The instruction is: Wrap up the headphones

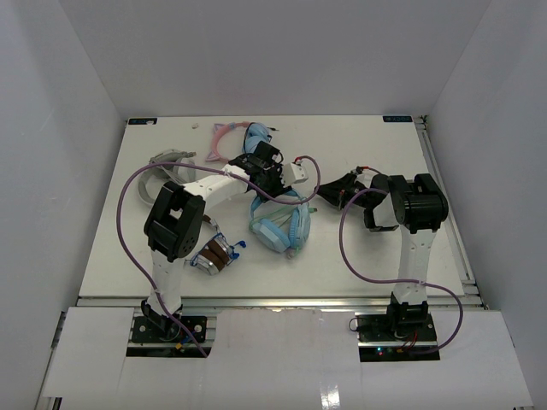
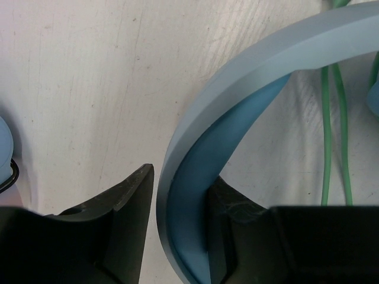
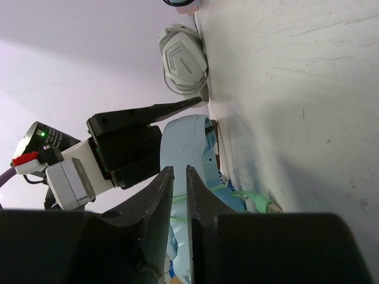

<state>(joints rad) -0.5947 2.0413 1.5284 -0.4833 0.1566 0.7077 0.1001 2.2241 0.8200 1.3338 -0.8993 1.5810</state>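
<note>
The light blue headphones [image 1: 275, 229] lie mid-table, earcups down and headband rising toward my left gripper [image 1: 269, 175]. In the left wrist view the blue headband [image 2: 237, 77] passes between the jaws of my left gripper [image 2: 180, 177], tight against the right finger with a sliver of gap at the left fingertip. The pale green cable [image 2: 327, 130] runs beside it. My right gripper [image 1: 325, 196] reaches in from the right. In its wrist view the right gripper [image 3: 179, 171] is nearly closed, and the thin green cable [image 3: 237, 195] crosses between the fingers in front of an earcup [image 3: 186, 142].
A pink cat-ear pair [image 1: 229, 137] lies at the back. A grey pair [image 1: 167, 162] lies at the left and also shows in the right wrist view [image 3: 183, 53]. A small brown and silver pair [image 1: 214, 254] sits by the left arm. White walls enclose the table.
</note>
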